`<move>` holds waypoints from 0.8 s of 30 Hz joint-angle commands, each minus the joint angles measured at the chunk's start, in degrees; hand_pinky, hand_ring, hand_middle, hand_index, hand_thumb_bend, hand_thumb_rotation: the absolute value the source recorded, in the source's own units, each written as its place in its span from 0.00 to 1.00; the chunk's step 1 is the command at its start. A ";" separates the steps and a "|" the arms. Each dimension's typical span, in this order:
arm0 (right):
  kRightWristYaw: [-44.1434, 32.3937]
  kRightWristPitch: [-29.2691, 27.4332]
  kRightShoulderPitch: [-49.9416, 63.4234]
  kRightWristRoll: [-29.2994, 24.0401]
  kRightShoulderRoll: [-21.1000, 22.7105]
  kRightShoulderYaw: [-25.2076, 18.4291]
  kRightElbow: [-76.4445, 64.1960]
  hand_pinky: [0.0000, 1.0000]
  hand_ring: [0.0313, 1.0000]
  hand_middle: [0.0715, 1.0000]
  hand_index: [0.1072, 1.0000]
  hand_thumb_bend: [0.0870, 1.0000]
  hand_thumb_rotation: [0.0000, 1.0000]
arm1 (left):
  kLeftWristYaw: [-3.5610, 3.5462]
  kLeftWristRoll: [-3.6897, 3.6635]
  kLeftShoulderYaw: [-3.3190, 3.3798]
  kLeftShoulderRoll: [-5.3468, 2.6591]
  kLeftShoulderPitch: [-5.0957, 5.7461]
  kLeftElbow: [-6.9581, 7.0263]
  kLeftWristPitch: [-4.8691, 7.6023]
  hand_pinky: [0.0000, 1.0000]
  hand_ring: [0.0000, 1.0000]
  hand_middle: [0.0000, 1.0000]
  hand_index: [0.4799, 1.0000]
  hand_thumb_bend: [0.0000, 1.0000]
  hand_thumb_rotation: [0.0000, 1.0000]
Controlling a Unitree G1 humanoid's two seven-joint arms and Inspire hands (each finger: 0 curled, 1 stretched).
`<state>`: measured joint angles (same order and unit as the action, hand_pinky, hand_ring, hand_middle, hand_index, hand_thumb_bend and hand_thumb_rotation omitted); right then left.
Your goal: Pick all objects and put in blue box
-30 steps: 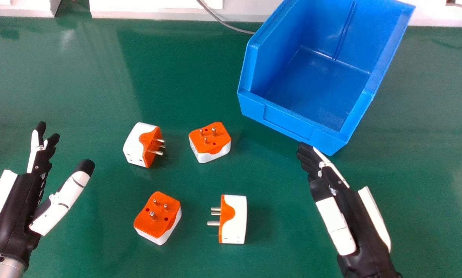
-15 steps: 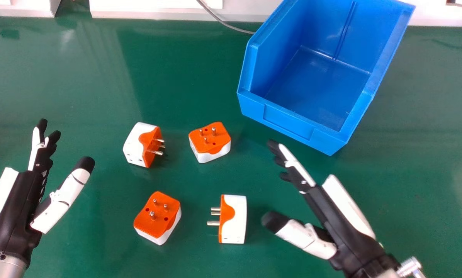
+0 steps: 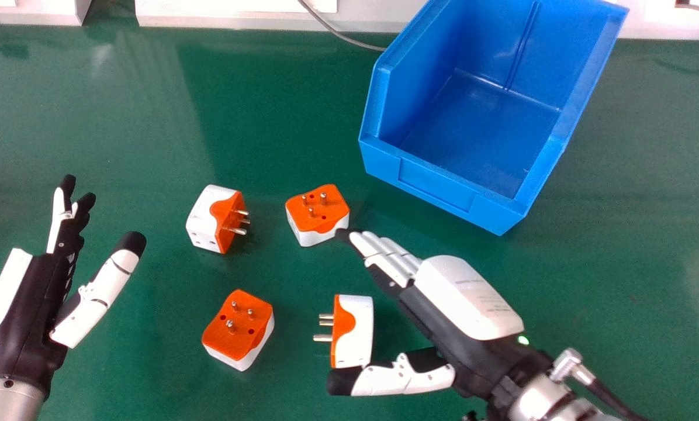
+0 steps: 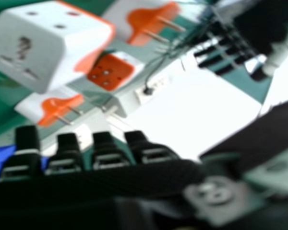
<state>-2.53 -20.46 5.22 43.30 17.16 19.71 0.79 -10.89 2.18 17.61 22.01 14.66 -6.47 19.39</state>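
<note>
A: In the head view, what is the surface?
B: It is a green table (image 3: 121, 134), and a grey cable (image 3: 341, 38) lies at its far side.
A: And the things for picking?
B: Four adapters, white and orange, with metal pins. The far left adapter (image 3: 206, 219) points its pins to the right, the far right adapter (image 3: 314, 219) and the near left adapter (image 3: 238, 327) point them up, and the near right adapter (image 3: 358, 333) points them to the left. All are on the table, outside the blue box (image 3: 437, 181).
A: How are the hands?
B: The left hand (image 3: 25, 316) is at the left, with straight fingers and the thumb apart. The right hand (image 3: 466, 298) has straight fingers too, its thumb spread away. Its fingertips are at the far right adapter; I cannot tell if they touch.
A: What is different from one second before?
B: The right hand is moved left, away from the box corner, and its thumb is opened out. The adapters and box keep their places.
A: Any writing?
B: Small print on its white back, too small to tell.
A: And the right hand view?
B: The right hand (image 4: 86, 184) holds nothing. Beyond its extended fingers are the four adapters, one very near, with slots and small holes in its white side.
</note>
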 commanded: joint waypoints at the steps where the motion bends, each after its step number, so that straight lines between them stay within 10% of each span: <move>1: 1.57 0.48 -1.06 1.68 0.38 0.98 -0.27 0.77 0.88 0.90 0.86 0.67 0.72 | 0.38 -0.09 0.23 0.77 -0.32 0.15 0.80 1.00 1.00 1.00 1.00 0.57 0.76; 24: 10.05 8.54 -8.19 14.45 1.13 9.49 9.59 0.69 0.80 0.81 0.78 0.56 0.77 | 0.25 -0.56 0.60 0.79 -0.05 1.05 -0.31 1.00 1.00 1.00 1.00 0.56 0.77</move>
<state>7.05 -12.76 -2.11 57.92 18.38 29.05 9.57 -10.89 2.15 17.63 22.01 14.66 -6.48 18.73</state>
